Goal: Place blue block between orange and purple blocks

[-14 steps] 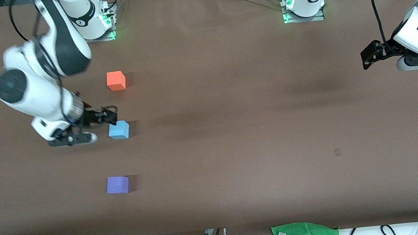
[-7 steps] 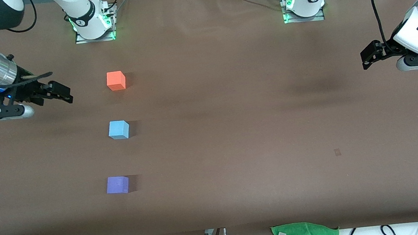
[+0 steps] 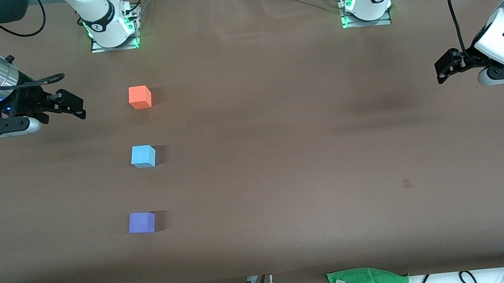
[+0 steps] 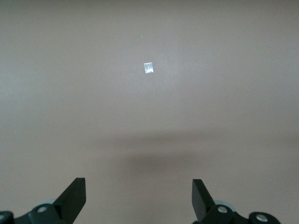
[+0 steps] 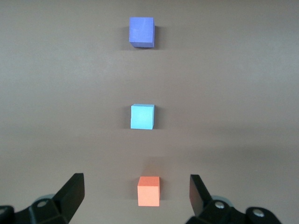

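The blue block (image 3: pixel 143 156) sits on the brown table in a line between the orange block (image 3: pixel 140 97), farther from the front camera, and the purple block (image 3: pixel 142 223), nearer to it. My right gripper (image 3: pixel 77 106) is open and empty, over the table toward the right arm's end, apart from the orange block. The right wrist view shows the orange block (image 5: pixel 148 191), the blue block (image 5: pixel 142 116) and the purple block (image 5: pixel 141 32) in a row ahead of that open gripper (image 5: pixel 136 185). My left gripper (image 3: pixel 440 71) waits open and empty at the left arm's end, and it also shows in the left wrist view (image 4: pixel 138 189).
A green cloth (image 3: pixel 368 282) lies at the table's edge nearest the front camera, with cables along that edge. A small pale mark (image 3: pixel 406 183) is on the table, also seen in the left wrist view (image 4: pixel 148 68). The arm bases (image 3: pixel 112 29) stand along the table's farthest edge.
My right gripper was at the blue block a second ago and has drawn away toward the right arm's end. The blue block stays where it was. The left arm has not moved.
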`<state>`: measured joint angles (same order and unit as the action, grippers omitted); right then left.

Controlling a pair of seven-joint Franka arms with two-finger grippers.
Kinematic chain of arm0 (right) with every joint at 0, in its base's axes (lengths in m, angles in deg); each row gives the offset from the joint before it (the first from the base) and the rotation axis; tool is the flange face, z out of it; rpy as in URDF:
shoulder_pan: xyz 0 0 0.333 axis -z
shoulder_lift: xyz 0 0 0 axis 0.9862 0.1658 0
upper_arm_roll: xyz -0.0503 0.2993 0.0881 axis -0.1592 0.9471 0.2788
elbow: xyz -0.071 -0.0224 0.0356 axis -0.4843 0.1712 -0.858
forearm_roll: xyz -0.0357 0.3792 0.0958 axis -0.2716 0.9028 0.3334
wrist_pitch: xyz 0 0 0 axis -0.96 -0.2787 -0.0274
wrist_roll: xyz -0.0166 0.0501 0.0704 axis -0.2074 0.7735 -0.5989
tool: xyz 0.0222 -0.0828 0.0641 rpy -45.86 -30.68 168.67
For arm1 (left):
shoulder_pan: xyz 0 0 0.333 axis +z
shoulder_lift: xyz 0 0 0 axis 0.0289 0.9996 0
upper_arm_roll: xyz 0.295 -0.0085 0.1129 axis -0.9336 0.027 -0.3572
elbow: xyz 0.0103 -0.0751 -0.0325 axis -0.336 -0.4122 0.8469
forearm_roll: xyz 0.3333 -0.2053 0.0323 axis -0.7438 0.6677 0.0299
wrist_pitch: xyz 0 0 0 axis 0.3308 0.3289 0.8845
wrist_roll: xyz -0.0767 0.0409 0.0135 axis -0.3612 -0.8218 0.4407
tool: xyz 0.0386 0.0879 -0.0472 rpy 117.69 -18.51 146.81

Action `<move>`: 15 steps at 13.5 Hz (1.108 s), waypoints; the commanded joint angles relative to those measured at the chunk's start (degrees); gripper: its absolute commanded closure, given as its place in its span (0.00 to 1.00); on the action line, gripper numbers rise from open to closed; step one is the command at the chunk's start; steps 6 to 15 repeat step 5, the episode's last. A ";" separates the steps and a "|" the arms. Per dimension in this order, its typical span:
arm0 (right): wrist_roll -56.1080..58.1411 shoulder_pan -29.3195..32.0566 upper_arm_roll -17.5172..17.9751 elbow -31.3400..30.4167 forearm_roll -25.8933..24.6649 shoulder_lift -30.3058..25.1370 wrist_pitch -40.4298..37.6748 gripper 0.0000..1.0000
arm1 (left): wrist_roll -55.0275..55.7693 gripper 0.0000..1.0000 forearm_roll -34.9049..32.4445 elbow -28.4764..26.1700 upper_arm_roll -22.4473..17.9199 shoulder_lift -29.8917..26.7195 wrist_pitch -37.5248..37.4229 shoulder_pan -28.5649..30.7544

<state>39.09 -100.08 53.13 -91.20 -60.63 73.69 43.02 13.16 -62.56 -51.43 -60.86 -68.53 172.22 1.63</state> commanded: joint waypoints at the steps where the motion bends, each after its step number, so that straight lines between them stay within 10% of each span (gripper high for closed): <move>1: 1.19 1.16 1.03 1.59 -0.93 0.39 -1.23 0.01 | -0.68 0.00 -0.80 0.08 0.19 -0.63 -0.84 0.20; 15: 1.01 0.99 1.21 2.73 -2.07 1.26 -1.31 0.01 | -0.68 0.00 -0.80 0.08 0.19 -0.63 -0.84 0.29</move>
